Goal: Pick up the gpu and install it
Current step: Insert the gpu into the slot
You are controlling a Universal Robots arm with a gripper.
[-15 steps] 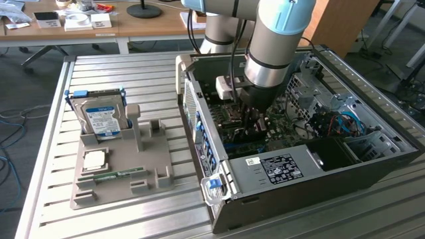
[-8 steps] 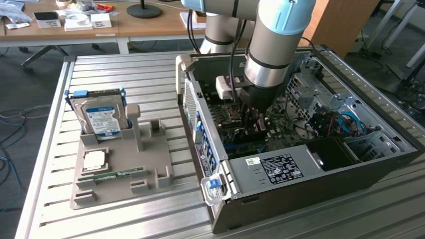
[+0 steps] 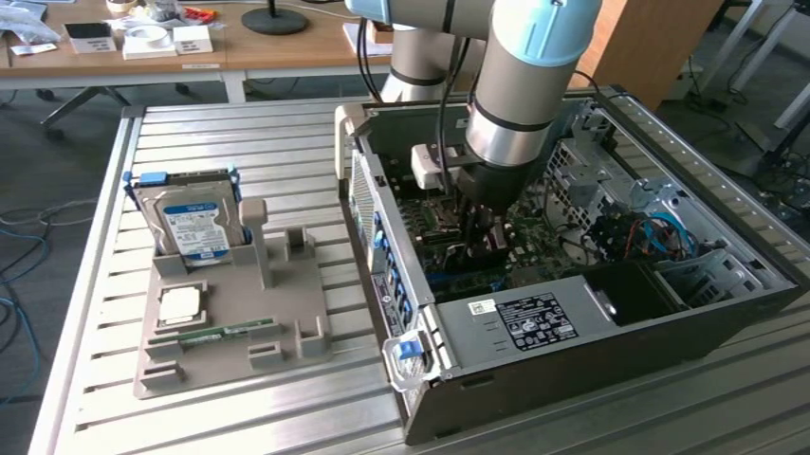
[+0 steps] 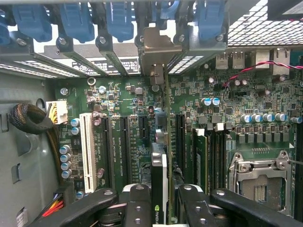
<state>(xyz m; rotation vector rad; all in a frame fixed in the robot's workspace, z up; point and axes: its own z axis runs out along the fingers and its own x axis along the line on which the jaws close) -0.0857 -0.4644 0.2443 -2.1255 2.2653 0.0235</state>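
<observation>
The arm comes down from above, a fat grey tube with pale blue caps, and plunges almost straight into the open computer case (image 3: pixel 708 313), a black steel box lying on its side on the ribbed aluminium desk (image 3: pixel 253 417). Its wrist points down at the motherboard (image 4: pixel 265 127), a glossy green plate crowded with silver-topped capacitors, long black slots and one white slot.

The gripper (image 4: pixel 161 208) is clenched on the gpu (image 4: pixel 163 156): its matte black, bolt-studded fingers (image 4: pixel 137 208) press in from both sides on the card's black block (a small green logo shows between them). The card stands on edge under the gripper, so thin from this angle that it reads as a green line. Its long axis runs away from the gripper toward the case's back wall, where its bent silver metal bracket (image 4: pixel 158 47) sits among the blue plastic slot clips (image 4: pixel 75 21) and perforated covers. The card lies along the black slots, between two of them; whether its edge is seated in one I cannot tell.

Out on the desk, well off to the gripper's side beyond the case wall, a grey moulded plastic holder (image 3: pixel 215 332) carries a silver hard drive (image 3: pixel 196 227) standing upright, a flat square chip (image 3: pixel 180 303) and a narrow green memory stick (image 3: pixel 222 334).
</observation>
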